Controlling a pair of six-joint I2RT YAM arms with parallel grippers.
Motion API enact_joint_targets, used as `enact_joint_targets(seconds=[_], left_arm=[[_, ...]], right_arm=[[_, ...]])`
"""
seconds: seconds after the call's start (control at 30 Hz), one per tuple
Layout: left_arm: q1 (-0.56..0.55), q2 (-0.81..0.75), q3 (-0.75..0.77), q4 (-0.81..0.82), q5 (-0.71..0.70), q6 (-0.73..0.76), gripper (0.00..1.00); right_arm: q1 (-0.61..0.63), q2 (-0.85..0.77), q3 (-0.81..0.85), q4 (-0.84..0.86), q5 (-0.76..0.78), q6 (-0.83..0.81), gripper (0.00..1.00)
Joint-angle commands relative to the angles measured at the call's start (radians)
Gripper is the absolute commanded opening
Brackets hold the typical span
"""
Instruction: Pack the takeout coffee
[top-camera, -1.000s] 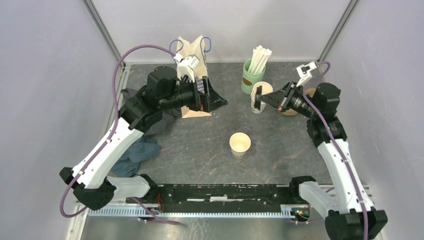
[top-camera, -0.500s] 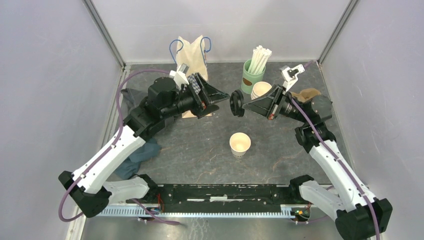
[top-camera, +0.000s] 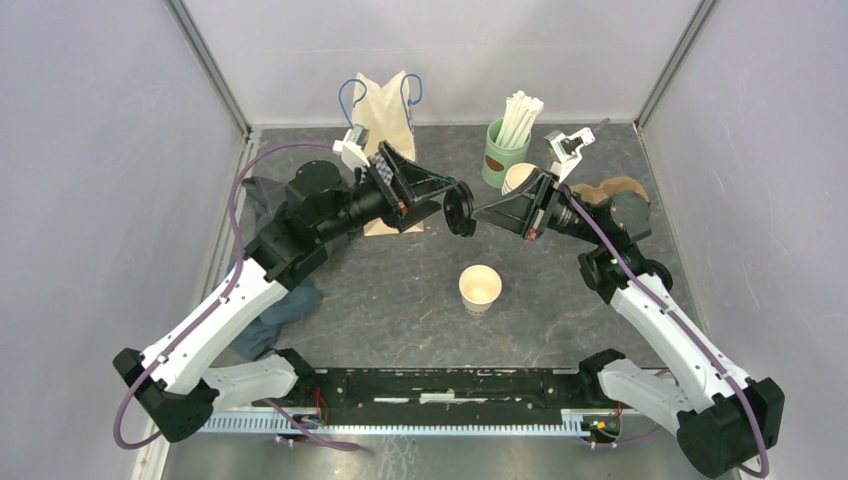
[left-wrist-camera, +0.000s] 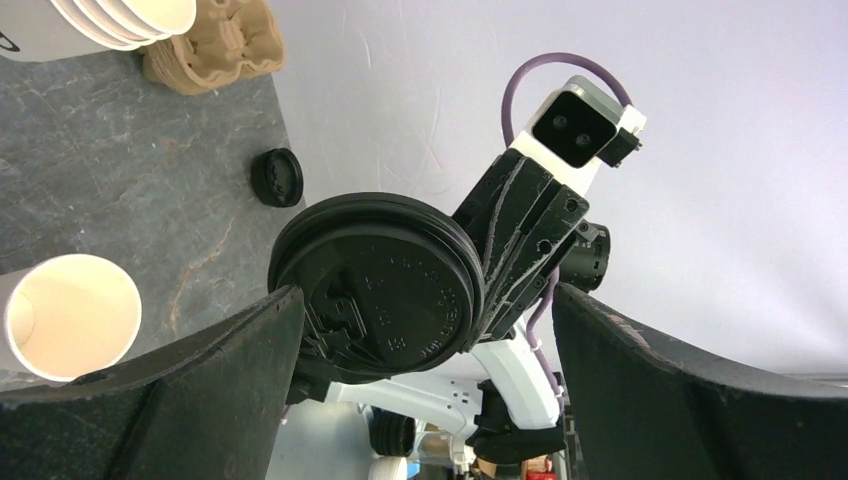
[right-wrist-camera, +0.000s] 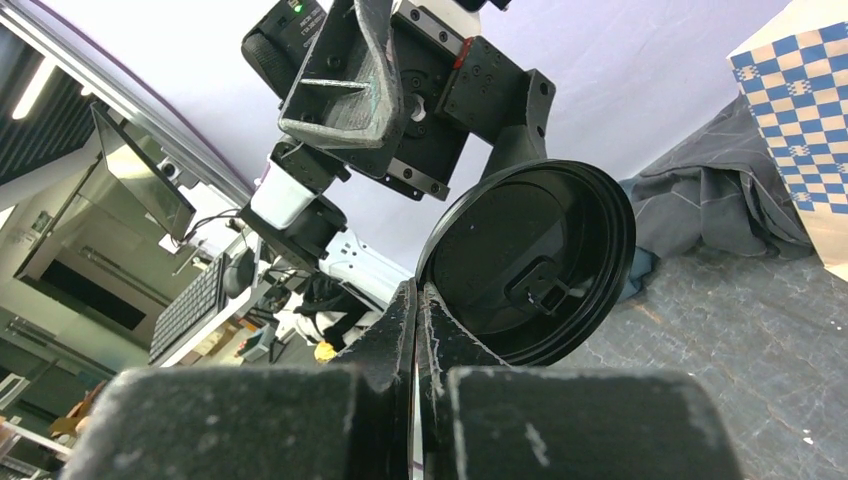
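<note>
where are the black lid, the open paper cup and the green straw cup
black lid (left-wrist-camera: 385, 295): left wrist view, its top face
open paper cup (top-camera: 480, 285): top view, its inside
green straw cup (top-camera: 497, 165): top view, its side wall

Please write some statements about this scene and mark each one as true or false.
1. The right tool is shut on a black lid. True.
2. The left tool is shut on that lid too. False: its jaws stand open, with the lid between them.
3. The lone cup at the middle of the table wears a lid. False: it stands open.
4. A second lid lies on the table. True.
5. The straws stand in a green cup. True.
</note>
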Motion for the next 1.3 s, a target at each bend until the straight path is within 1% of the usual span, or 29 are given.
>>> enact_joint_targets(seconds=[0.0, 0.17, 0.43, 0.73, 1.27], left_arm=[[0.003, -0.030, -0.007, 0.014, -0.043, -0.030, 1.00], [0.003, -0.015, 0.000, -0.015, -0.038, -0.023, 1.00], [0.003, 0.014, 0.004, 0.030, 0.022, -0.010, 1.00], [0.003, 0.038, 0.017, 0.021, 0.052, 0.022, 1.00], [0.005, 0.053, 0.038, 0.000, 0.057, 0.071, 1.00]], right_arm=[[0.008, -0.011, 0.031, 0.053, 0.030, 0.002, 0.00], [0.015, -0.008, 0.032, 0.057, 0.033, 0.008, 0.00], [0.031, 0.004, 0.031, 0.068, 0.047, 0.008, 0.00], [0.033, 0.007, 0.037, 0.064, 0.078, 0.001, 0.00], [0.033, 0.015, 0.037, 0.053, 0.094, -0.003, 0.00]])
